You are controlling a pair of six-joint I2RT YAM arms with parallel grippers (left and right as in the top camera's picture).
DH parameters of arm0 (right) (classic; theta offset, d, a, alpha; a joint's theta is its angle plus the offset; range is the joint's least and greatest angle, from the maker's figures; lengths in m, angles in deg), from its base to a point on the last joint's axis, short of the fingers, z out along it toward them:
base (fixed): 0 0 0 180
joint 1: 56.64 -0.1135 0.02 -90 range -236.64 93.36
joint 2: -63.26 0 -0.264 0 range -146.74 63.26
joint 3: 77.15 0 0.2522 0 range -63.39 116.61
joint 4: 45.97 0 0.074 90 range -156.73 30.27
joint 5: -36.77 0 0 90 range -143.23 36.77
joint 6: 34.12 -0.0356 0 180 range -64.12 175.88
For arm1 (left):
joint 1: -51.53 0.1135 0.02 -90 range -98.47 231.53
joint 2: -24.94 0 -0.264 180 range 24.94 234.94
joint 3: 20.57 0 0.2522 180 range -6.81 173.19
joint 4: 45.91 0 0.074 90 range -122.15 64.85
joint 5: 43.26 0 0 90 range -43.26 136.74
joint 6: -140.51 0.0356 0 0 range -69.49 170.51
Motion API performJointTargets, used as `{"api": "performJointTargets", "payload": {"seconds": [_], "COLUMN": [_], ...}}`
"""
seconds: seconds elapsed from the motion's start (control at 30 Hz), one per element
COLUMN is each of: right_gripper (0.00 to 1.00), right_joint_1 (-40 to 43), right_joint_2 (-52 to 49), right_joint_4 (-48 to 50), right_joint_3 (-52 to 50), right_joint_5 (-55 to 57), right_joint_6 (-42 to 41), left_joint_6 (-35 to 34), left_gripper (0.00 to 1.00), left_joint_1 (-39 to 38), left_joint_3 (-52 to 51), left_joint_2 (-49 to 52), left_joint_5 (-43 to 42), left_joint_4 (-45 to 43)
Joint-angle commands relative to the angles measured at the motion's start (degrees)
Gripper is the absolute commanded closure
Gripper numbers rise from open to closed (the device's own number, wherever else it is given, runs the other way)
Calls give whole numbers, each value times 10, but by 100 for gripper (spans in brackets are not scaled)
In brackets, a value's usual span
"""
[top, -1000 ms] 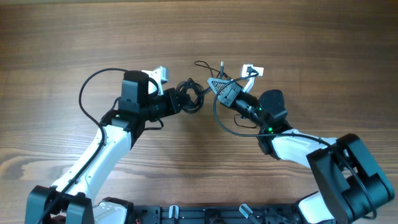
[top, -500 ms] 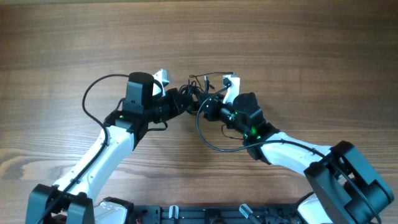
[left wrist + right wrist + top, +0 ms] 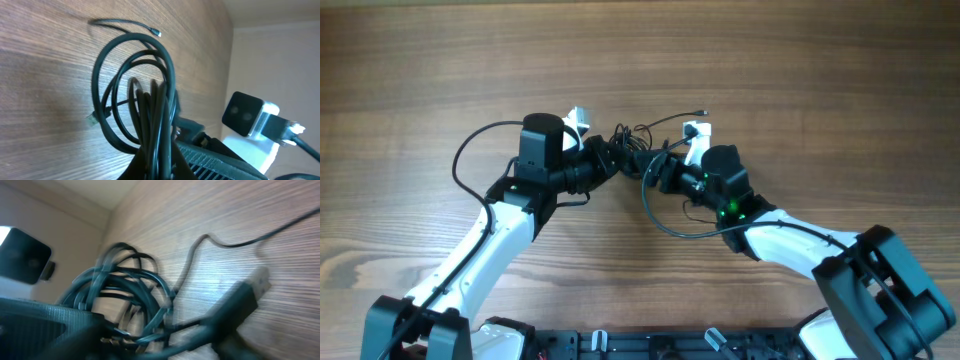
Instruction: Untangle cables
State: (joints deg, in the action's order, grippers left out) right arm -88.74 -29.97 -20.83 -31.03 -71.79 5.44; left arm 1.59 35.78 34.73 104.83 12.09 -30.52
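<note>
The left gripper (image 3: 610, 160) is clamped on the cables (image 3: 632, 148), which bunch just ahead of the right gripper (image 3: 658, 172); I can't tell how far that one is open.

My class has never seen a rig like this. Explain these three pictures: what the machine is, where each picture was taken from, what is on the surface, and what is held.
This is a robot with two arms, each ending in a two-fingered pincer. One picture looks down from above the wooden table. The other two come from a camera on each wrist, looking along that arm's fingers. Between the arms sits a knot of thin black cables, with one loose end trailing off to a tiny plug. The left pincer is shut on the cables. The right pincer is beside the knot. Its picture is blurred, so whether it grips anything cannot be told.
</note>
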Motion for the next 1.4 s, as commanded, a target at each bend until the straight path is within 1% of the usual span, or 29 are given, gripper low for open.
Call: {"api": "performJointTargets", "payload": {"seconds": [0.0,0.07,0.1,0.17,0.2,0.23,0.27,0.3,0.33,0.37,0.43,0.5,0.57,0.6,0.63,0.67,0.7,0.77,0.83,0.93,1.0,1.1,1.2,1.3,1.33,1.37], "right_gripper": [0,0,0,0,0,0,0,0,1,0,0,0,0,0,13,23,26,27,31,30,30,30,34,46,59,75], "right_joint_1": [26,54,70,87,89,88,86,82,72,54,18,-29,-71,-79,-88,-93,-96,-96,-96,-96,-98,-99,-99,-99,-99,-99], "right_joint_2": [22,34,39,40,40,40,40,40,40,40,40,40,36,34,30,24,15,0,-6,-16,-30,-62,-85,-87,-87,-87], "right_joint_4": [7,7,4,3,-15,-34,-63,-87,-113,-118,-115,-126,-116,-114,-107,-87,-59,-25,5,16,31,73,129,155,156,155], "right_joint_3": [7,7,7,6,6,6,6,6,6,6,6,6,6,6,6,6,6,6,6,6,6,6,7,7,7,7], "right_joint_5": [-71,-86,-90,-114,-118,-124,-143,-159,-167,-167,-156,-55,104,141,179,185,171,157,132,115,97,97,111,125,125,125], "right_joint_6": [5,-4,-23,-32,-37,-37,-36,-35,-35,-31,-10,-6,-4,3,27,65,101,112,113,120,150,173,177,176,176,176], "left_joint_6": [-83,-138,-178,-242,-304,-340,-401,-438,-491,-512,-514,-572,-658,-675,-689,-694,-701,-701,-701,-706,-718,-718,-718,-718,-720,-720], "left_gripper": [96,96,96,96,96,96,96,96,96,96,96,96,96,96,96,96,96,96,96,96,96,96,96,96,96,96], "left_joint_1": [-5,-5,-5,-5,-5,-5,-5,-5,-5,-5,-5,-5,-5,-5,-5,-5,-5,-5,-5,-5,-5,-5,-5,-5,-5,-5], "left_joint_3": [8,8,8,8,8,8,8,8,8,8,8,8,8,8,8,8,8,8,8,8,8,8,8,8,8,8], "left_joint_2": [-3,-3,-3,-3,-3,-3,-3,-3,-3,-3,-3,-3,-3,-3,-3,-3,-3,-3,-3,-3,-3,-3,-3,-3,-3,-3], "left_joint_5": [10,37,59,92,116,130,152,169,181,182,187,186,182,176,168,158,146,128,120,115,108,95,78,70,70,69], "left_joint_4": [-4,-4,-4,-3,1,5,11,12,12,10,12,12,28,33,34,33,34,33,33,33,28,24,24,24,22,16]}}
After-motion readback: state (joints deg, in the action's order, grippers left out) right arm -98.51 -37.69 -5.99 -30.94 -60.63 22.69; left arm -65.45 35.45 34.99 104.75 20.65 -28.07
